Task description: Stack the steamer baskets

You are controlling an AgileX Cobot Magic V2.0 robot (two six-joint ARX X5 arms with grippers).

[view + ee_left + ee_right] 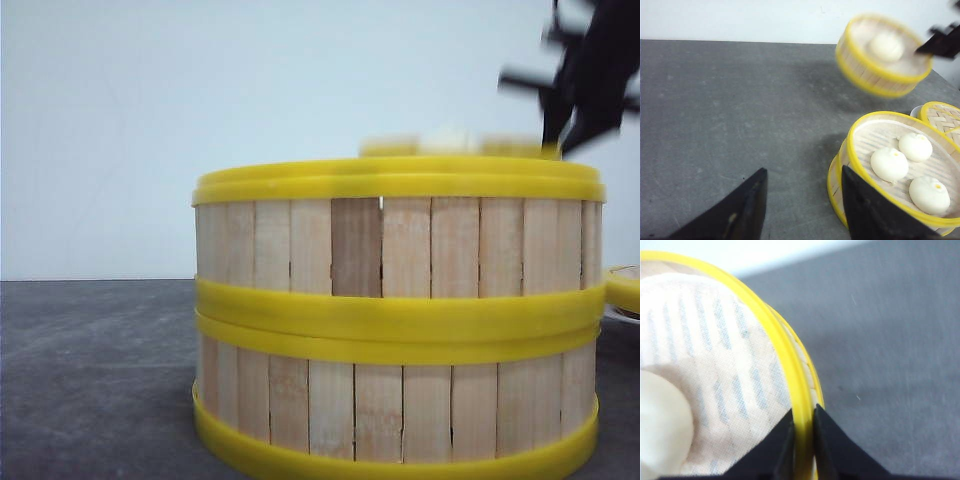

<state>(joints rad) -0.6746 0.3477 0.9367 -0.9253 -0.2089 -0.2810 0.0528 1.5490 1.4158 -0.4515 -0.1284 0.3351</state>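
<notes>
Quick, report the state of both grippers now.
Left gripper: open, holding nothing.
Right gripper: closed on the yellow rim of a lifted round slatted wooden steamer basket.

The stacked steamer baskets [398, 320] had walls of pale, matt wooden slats with visible grain, bound by thick glossy yellow bands that looked like smooth plastic. The lifted steamer basket [882, 56] was lined with a pale woven cloth or paper. The buns [889, 163] looked smooth and matt white. The surface [730, 110] was dark grey, matt and finely mottled. The right gripper's fingers [832, 450] were matt black.
</notes>
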